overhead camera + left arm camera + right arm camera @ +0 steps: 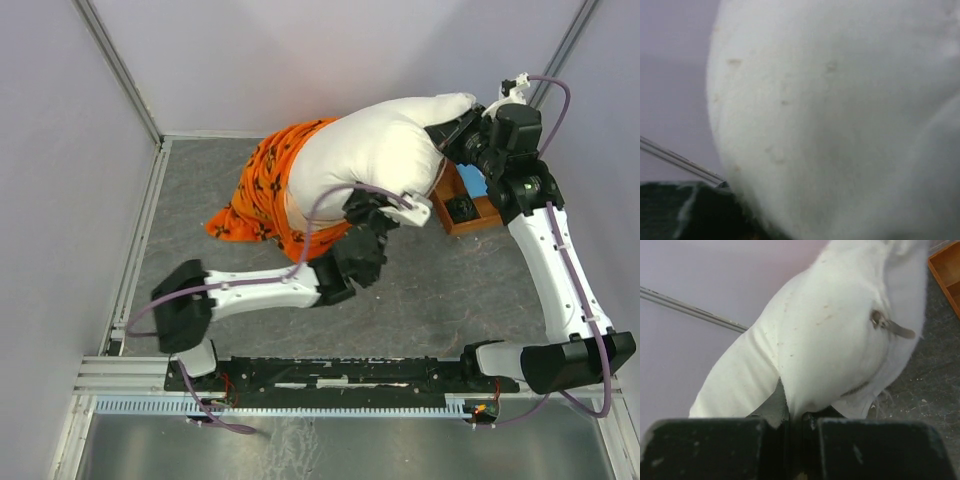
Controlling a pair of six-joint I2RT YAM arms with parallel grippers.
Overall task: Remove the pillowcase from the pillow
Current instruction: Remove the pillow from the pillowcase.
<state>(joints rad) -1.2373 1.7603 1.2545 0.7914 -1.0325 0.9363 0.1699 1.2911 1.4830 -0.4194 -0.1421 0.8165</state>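
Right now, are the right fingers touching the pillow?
Touching. The right wrist view shows the right fingers closed on a fold of the pillow, with white fabric pinched in the seam between them.

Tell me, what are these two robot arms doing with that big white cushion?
They are working a pillow out of its orange pillowcase. The right gripper is shut on one end of the pillow, pinching its fabric. The left gripper sits close against the pillow's near side; whether it grips anything cannot be seen. Most of the pillow is already bare, with the pillowcase bunched around its other end.
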